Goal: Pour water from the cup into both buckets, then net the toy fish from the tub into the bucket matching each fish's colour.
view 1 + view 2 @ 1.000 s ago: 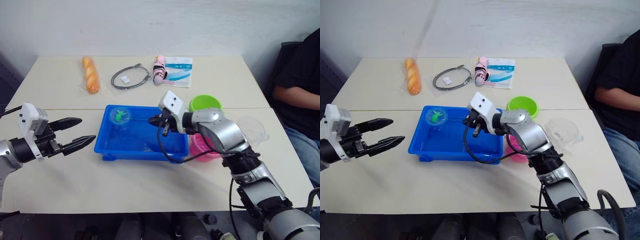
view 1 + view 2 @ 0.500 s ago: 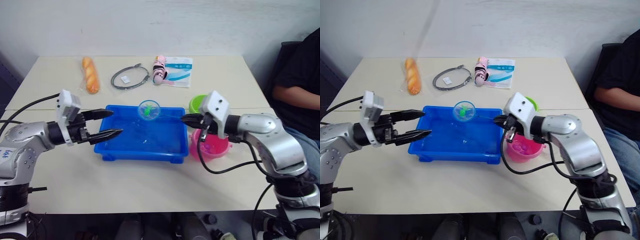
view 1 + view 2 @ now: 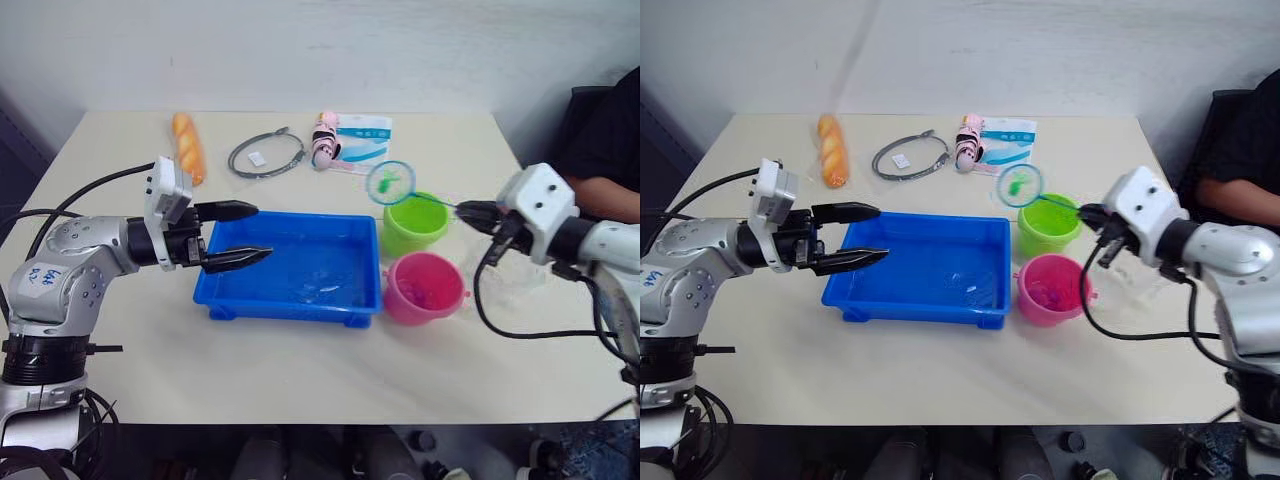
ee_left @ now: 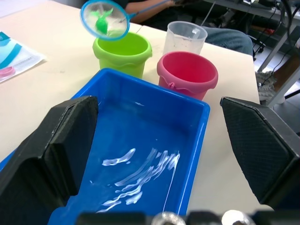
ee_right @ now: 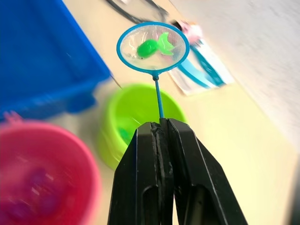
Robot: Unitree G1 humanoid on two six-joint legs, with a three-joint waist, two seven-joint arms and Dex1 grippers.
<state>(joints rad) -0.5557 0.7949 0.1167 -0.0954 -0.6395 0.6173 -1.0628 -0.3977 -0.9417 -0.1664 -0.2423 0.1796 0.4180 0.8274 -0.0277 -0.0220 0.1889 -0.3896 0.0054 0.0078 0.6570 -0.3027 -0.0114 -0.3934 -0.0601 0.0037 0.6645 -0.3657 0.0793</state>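
Since the right gripper (image 5: 161,129) pinches the net (image 3: 390,182) by its handle with a green fish (image 5: 152,46) just past the green bucket's (image 3: 415,225) far rim while the left gripper (image 3: 240,232) idles open over the tub (image 3: 290,300), tipping now could dump it onto the table.

My own fingers cover the near stretch of the net (image 5: 153,47) handle in my right wrist view, so where the handle ends I cannot tell. There the pink bucket (image 5: 44,178) is a blur cut by the picture's edge, and what lies inside it — a few dark smudges — I cannot make out; the tub (image 5: 47,56) is also cut off there. From my head, the clear cup (image 3: 515,275) sits half behind my right gripper (image 3: 468,212) and its cable, its outline faint. In my left wrist view one of my black fingers (image 4: 56,140) hides part of the tub. A person (image 3: 610,150) at the table's far right is cropped — an arm and dark sleeve.
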